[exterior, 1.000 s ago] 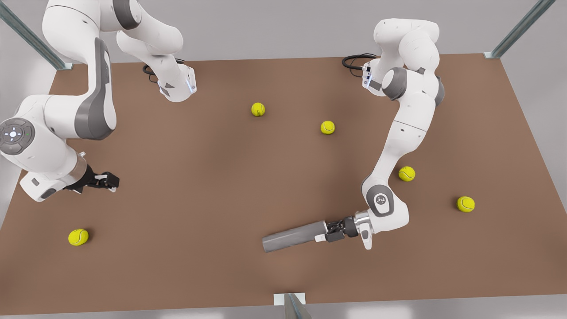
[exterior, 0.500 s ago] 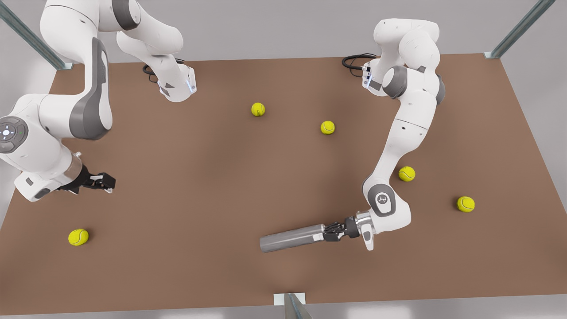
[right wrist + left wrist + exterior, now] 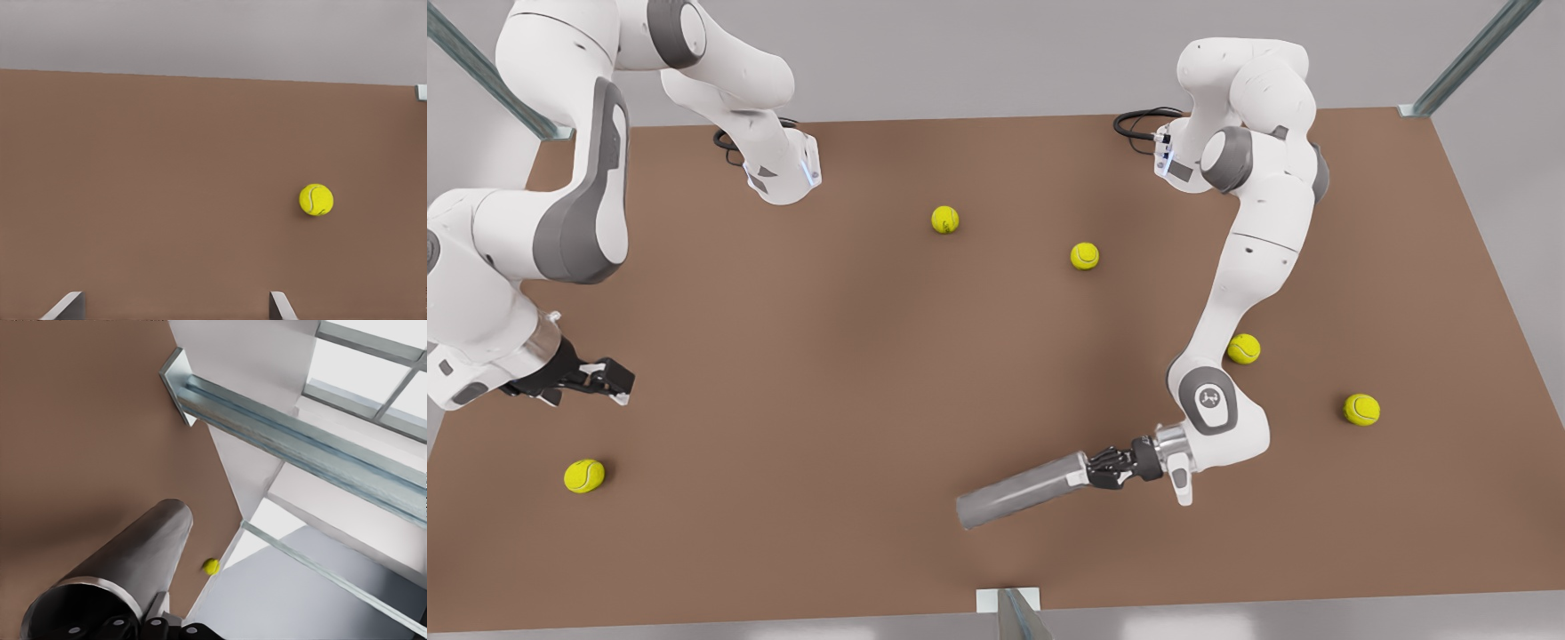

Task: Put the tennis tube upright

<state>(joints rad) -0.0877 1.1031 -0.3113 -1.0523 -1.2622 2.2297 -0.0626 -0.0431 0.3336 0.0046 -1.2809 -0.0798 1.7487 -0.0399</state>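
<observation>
I can read no words, numbers or brand names anywhere from here. The one mark I can make out is a small white emblem on the grey round cap (image 3: 1209,397) of the arm joint just behind the tennis tube (image 3: 1021,489); its shape is too small for me to tell. The tube itself looks plain grey, and the tennis balls carry only their seam lines.

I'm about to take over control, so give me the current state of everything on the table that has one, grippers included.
tennis tube: not upright, tilted, one end held by the left gripper.
left gripper: jaws shut on the tube's hollow end.
right gripper: jaws open, empty, waiting at the front view's left.
five tennis balls: loose on the table, apart from each other.
</observation>
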